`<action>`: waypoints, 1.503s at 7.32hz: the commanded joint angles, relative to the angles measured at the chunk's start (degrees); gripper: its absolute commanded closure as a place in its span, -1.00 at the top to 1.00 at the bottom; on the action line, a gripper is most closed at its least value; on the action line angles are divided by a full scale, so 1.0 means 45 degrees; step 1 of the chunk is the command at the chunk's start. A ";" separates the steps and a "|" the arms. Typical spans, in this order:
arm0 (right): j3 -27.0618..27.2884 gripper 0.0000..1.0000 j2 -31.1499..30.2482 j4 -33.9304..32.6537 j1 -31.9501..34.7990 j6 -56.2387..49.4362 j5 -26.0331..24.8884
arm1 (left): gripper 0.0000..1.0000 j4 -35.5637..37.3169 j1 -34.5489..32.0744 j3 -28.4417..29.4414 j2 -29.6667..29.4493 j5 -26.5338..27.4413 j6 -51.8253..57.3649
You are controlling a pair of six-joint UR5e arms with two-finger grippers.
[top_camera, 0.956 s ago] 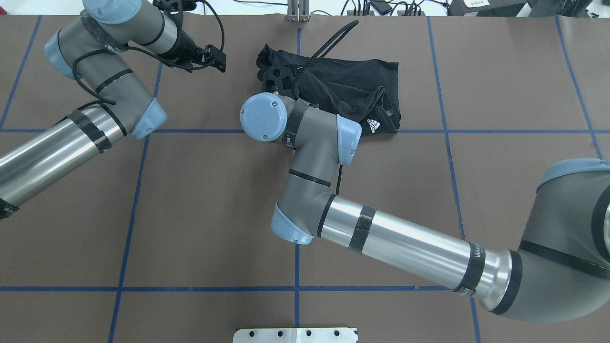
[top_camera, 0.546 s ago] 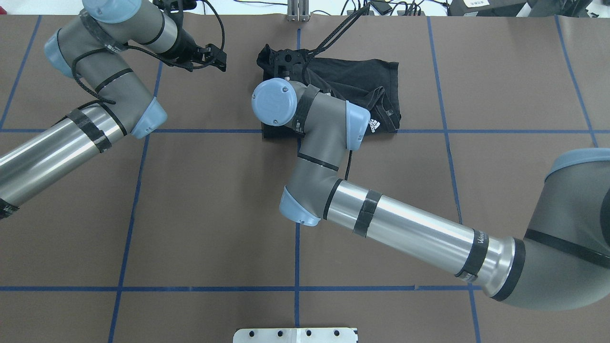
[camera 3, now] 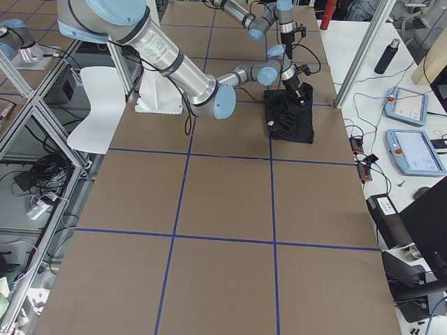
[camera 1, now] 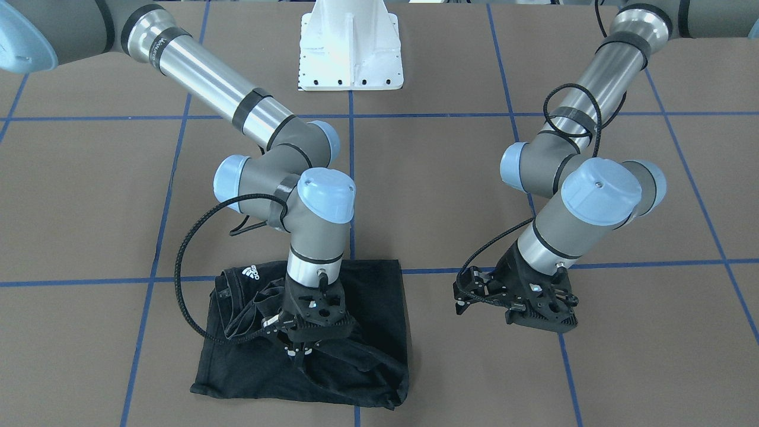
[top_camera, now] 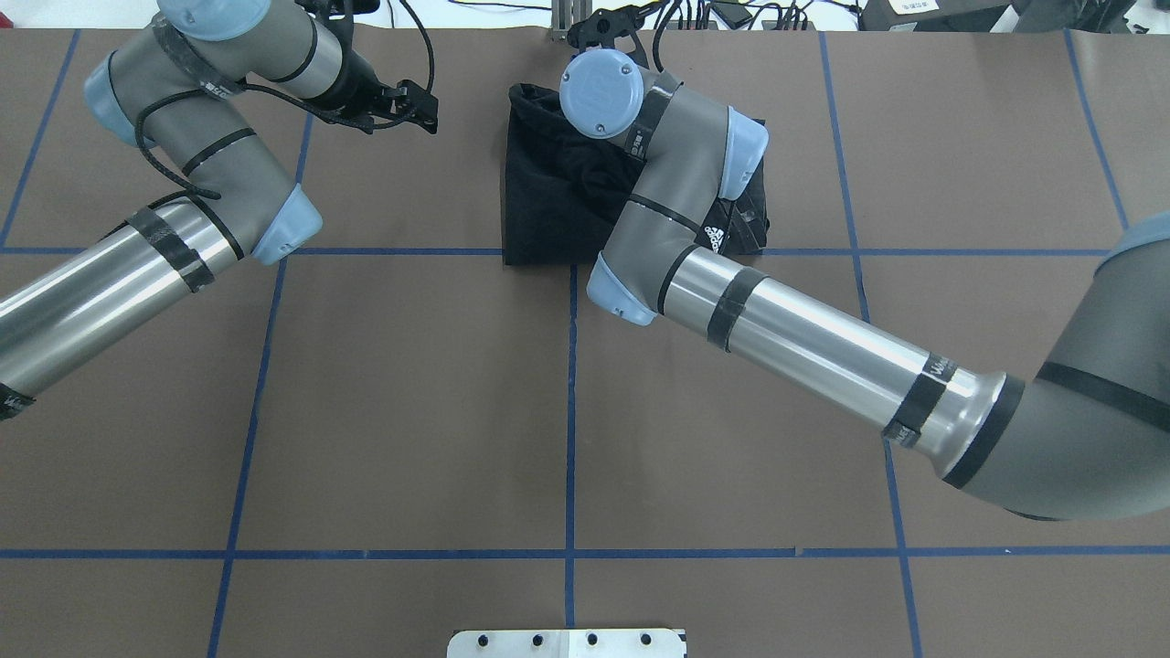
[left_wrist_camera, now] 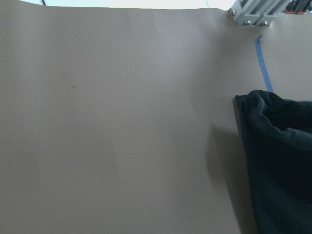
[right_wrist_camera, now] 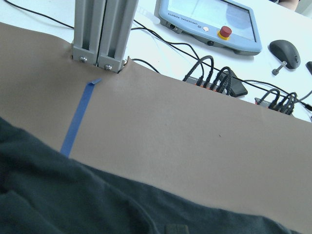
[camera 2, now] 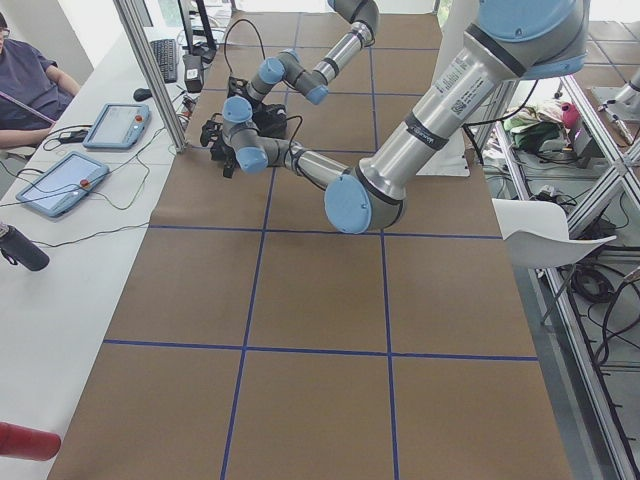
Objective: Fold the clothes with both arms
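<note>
The black T-shirt (camera 1: 370, 296) is lying folded into a rough square on the brown table (camera 1: 439, 196), toward the edge far from the robot. Its small white logo (camera 1: 251, 272) is showing at the corner on the robot's right. The right gripper (camera 1: 299, 353) is pointing down over the middle of the cloth with its fingers drawn narrow — a raised fold is running up to the tips, and they are pinching it. The left gripper (camera 1: 461, 298) is hovering over bare table just beside the shirt, not touching it — it is pointing down at a slight tilt, its fingers spread wide and holding nothing, aimed toward the shirt's side edge.
</note>
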 commanded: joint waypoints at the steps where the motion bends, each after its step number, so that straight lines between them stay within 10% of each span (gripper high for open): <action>1: -0.3313 -1.00 0.1945 0.2314 0.0743 -0.0414 0.1419 | 1.00 0.0023 -0.0002 -0.0687 0.0570 -0.0002 -0.0017; 4: -0.3188 -1.00 0.2423 0.1504 0.1275 -0.0924 0.3726 | 1.00 0.0042 -0.0002 -0.0867 0.0691 0.0017 -0.0036; 5: -0.2742 -0.55 0.2520 0.0336 0.1352 -0.0904 0.4738 | 1.00 0.0062 -0.0021 -0.0887 0.0710 -0.0002 0.0022; 6: -0.2022 0.61 0.2386 -0.0951 0.1372 -0.0865 0.5444 | 1.00 0.0449 -0.0330 -0.0983 0.0710 -0.0157 0.0100; 7: -0.1357 0.98 0.2094 -0.1873 0.1411 -0.0613 0.5954 | 1.00 0.1555 -0.0662 -0.1429 0.0730 -0.0507 0.0990; 11: 0.6441 0.99 -0.3283 -0.4807 0.2093 -0.0805 0.7696 | 1.00 0.4726 -0.1736 -0.5761 0.4002 -0.0511 0.4837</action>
